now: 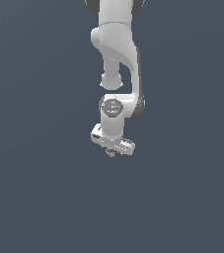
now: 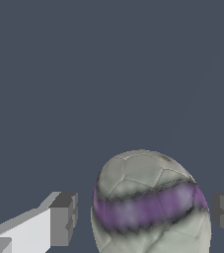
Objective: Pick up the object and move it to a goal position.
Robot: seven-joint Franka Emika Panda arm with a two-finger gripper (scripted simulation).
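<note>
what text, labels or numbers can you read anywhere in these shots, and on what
None: no view shows readable text.
Ball: only a purple band and stitched panel lines, no lettering.
Pincer and arm: plain white and grey, no logo or number.
Round dark wrist cap: faint marks, too blurred to read.

no readable text in either view, no labels, brands or numbers on the arm [image 1: 116, 54], none on the ball [image 2: 148, 202], purple band only, plain backdrop
</note>
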